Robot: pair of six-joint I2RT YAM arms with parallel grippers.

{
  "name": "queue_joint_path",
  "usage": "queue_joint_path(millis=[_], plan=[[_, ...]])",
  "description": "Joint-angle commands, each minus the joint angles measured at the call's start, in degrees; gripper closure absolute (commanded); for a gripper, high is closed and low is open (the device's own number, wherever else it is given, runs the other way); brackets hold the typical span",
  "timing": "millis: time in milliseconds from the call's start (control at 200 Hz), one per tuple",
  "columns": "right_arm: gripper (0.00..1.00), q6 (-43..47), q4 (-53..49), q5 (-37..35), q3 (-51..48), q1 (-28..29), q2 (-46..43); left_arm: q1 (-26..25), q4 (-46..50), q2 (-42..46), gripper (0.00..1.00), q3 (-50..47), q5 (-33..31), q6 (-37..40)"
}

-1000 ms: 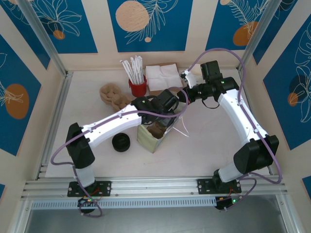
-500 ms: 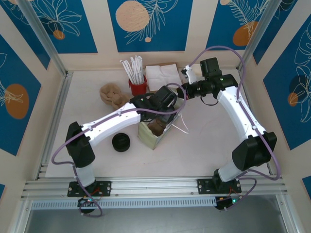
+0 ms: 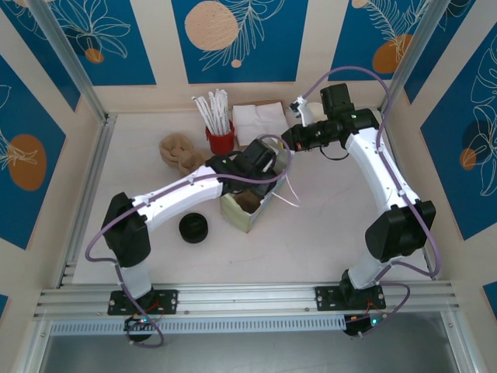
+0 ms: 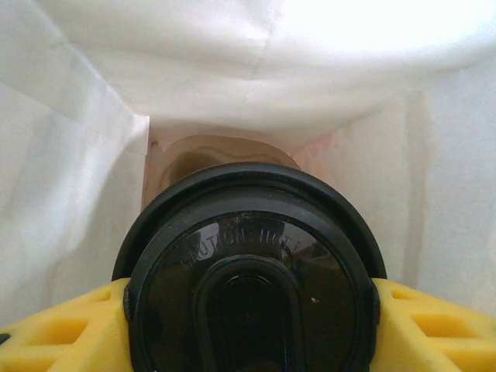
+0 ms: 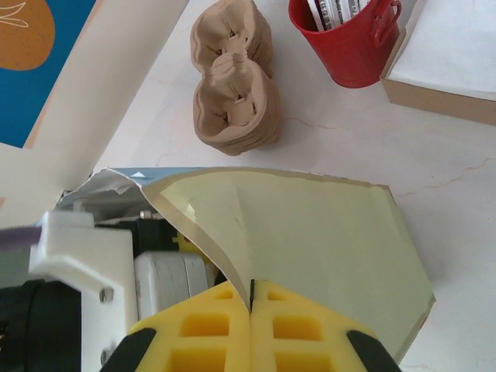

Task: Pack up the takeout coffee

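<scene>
Right arm (image 3: 377,171) farther back; at left wrist, takeout coffee (image 4: 249,287) inside bag (image 4: 77,194).

- Walls of the bag (image 4: 70,232): close on both sides of the takeout coffee (image 4: 252,294) in my left gripper (image 4: 248,333); free room ahead.
- Red bucket (image 5: 353,43), brown carrier stack (image 5: 232,85): just beyond the bag.
- Table (image 3: 326,225), right of the bag: open.
</scene>
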State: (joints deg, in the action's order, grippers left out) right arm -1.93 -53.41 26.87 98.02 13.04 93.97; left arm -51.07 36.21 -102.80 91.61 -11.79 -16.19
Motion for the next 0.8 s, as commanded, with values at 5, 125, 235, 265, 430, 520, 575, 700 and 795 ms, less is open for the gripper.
queue_joint_path(millis=[5,125,235,265,430,520,575,700,795], plan=[[1.0,-0.12,-0.38,3.22,0.57,-0.3,0.09,2.0,-1.32,2.19,0.37,-0.58,1.48,-1.49],[1.0,-0.43,1.51,4.83,-1.49,-0.38,-1.6,2.28,-2.28,2.7,0.37,-0.46,2.09,0.03],[1.0,-0.53,4.06,6.46,-4.28,-0.09,-3.77,2.16,-1.92,2.57,0.37,-0.14,2.3,0.68],[1.0,-0.46,4.59,6.5,-5.14,0.09,-4.32,2.18,-2.01,2.64,0.37,-0.37,2.3,0.71],[1.0,-1.14,5.27,6.8,-7.26,0.47,-5.34,1.47,-1.09,1.91,0.37,-0.07,2.25,1.45],[1.0,-0.96,5.56,6.44,-7.31,0.74,-5.2,0.89,1.31,0.35,0.38,1.63,1.22,1.51],[1.0,-1.02,5.79,6.28,-7.01,0.83,-4.82,0.77,2.15,-0.15,0.38,2.22,0.75,0.94],[1.0,-2.32,5.28,5.61,-5.56,0.75,-2.61,0.76,5.21,-1.5,0.37,4.66,0.02,-0.54],[0.88,-5.43,4.3,1.91,-3.04,0.51,-0.66,0.77,8.82,-3.05,0.37,7.88,0.58,-1.88]])
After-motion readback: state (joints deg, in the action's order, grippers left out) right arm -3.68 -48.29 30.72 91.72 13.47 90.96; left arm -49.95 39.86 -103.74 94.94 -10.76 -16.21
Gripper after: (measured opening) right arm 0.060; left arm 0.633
